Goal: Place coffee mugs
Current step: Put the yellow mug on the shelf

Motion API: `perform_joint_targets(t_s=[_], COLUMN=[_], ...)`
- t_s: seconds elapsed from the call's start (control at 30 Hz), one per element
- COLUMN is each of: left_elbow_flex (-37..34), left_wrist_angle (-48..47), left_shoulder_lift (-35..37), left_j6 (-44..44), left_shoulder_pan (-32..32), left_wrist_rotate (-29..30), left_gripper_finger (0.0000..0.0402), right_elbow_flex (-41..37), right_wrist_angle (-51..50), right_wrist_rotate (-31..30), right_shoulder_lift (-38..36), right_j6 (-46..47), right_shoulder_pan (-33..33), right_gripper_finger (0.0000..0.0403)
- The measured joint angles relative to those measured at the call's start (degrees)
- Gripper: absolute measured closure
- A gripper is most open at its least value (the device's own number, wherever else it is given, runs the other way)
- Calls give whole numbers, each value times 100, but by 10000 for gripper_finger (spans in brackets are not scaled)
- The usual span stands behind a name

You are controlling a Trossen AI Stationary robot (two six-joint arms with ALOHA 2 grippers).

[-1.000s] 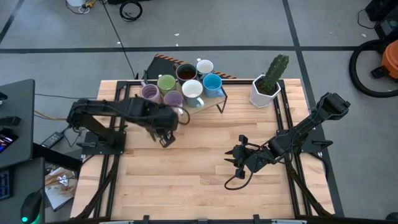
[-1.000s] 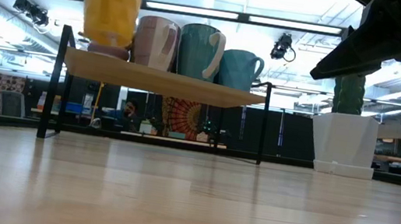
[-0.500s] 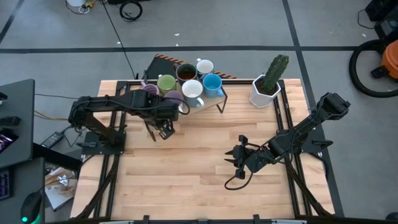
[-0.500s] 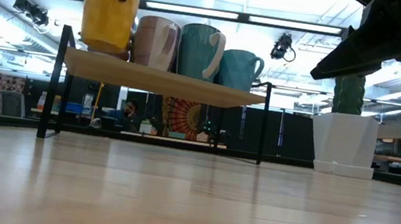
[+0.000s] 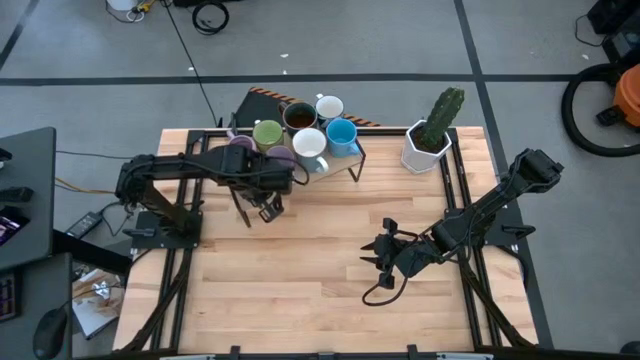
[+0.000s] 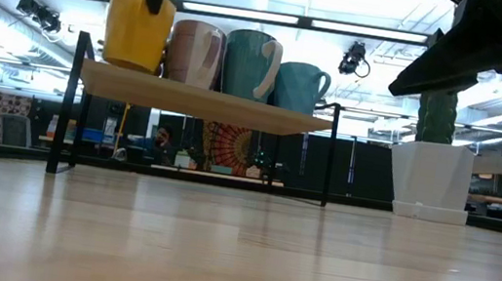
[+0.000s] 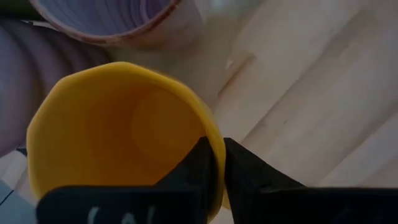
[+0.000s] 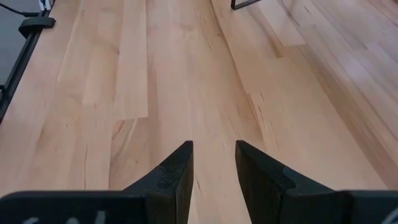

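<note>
Lowered orange mug pinched by left hand.

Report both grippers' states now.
Left gripper: closed on the rim of the orange mug at the shelf.
Right gripper: open, holding nothing.

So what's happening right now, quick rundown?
Left claw pinching orange mug rim at shelf. Right claw open, empty, over table. Nothing blocking.
</note>
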State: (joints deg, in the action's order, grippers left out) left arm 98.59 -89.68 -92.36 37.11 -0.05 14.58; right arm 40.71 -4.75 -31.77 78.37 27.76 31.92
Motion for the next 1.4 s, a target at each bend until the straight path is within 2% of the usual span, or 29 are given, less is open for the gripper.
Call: perform_joint_targets(t_s=[0.87, 1.23, 1.4], left_elbow_flex=[0, 2, 2], left_wrist_angle=[5, -6, -2], left_shoulder_lift=[-39, -28, -28], left_j6=[111, 80, 80], left_shoulder_pan=[63, 63, 63], left_wrist_rotate=[200, 302, 346], left_gripper_finger=[350, 277, 268], right_elbow_flex=[0, 0, 0], right_wrist_angle=[21, 21, 21], right_wrist_rotate=[44, 44, 44], right_shoulder_lift=[0, 0, 0], right_j6=[-36, -40, -42], right_shoulder_pan=[0, 0, 1], right_gripper_finger=[277, 277, 277])
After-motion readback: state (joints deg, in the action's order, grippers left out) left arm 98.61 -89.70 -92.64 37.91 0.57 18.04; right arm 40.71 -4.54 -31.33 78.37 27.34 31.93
